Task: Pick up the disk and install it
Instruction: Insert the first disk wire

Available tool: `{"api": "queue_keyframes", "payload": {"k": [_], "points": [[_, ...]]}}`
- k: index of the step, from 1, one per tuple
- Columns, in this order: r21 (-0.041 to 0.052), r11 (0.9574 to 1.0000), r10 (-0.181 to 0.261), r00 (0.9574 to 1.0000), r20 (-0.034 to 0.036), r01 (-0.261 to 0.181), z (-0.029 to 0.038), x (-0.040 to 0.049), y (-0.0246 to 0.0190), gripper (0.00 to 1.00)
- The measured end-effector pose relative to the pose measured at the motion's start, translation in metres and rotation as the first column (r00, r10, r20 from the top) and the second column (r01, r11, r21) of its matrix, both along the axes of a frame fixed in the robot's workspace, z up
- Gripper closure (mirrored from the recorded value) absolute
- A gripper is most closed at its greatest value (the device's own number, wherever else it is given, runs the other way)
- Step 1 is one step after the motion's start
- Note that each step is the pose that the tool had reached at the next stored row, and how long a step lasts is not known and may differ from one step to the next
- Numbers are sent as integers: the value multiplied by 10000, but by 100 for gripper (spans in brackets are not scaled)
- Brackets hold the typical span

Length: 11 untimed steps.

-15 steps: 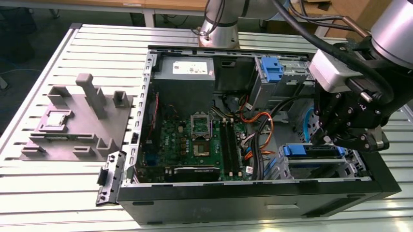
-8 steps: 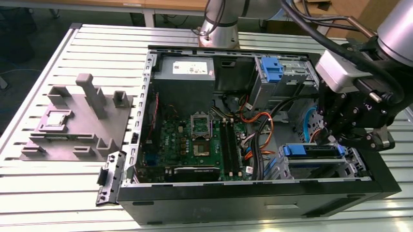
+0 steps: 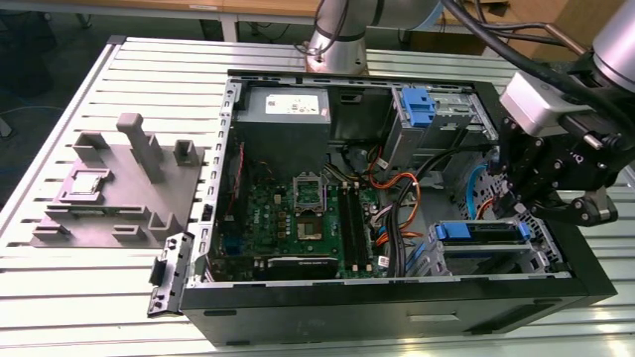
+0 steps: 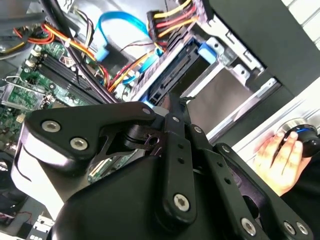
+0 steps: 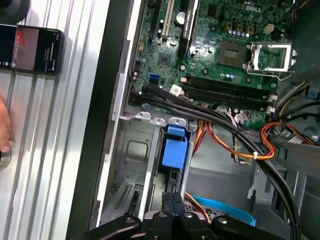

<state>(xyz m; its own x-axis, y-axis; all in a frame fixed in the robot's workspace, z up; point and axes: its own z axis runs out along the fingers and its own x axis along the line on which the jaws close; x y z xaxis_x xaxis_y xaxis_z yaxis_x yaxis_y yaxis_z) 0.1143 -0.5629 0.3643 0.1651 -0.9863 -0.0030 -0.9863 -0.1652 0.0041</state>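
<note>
Your claw (image 3: 555, 195) hangs over the open computer case (image 3: 585, 275), its fingers drawn together on nothing. Just below it you see the disk (image 3: 483, 232) seated in its bay, blue rails showing.

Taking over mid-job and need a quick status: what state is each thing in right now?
computer case: side open, lying flat on the table.
disk: sitting in the lower drive bay, blue rails on.
gripper: above the case's edge near the disk, holding nothing visible.
hand: resting on a control beside the case.
</note>
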Motion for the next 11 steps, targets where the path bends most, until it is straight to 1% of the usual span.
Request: {"api": "queue_keyframes", "payload": {"k": [4, 11], "points": [[-32, 10000, 1, 10000, 0, -1, -2, 65, 36, 90], [-73, 10000, 0, 10000, 0, 0, -4, 133, 70, 90]]}}
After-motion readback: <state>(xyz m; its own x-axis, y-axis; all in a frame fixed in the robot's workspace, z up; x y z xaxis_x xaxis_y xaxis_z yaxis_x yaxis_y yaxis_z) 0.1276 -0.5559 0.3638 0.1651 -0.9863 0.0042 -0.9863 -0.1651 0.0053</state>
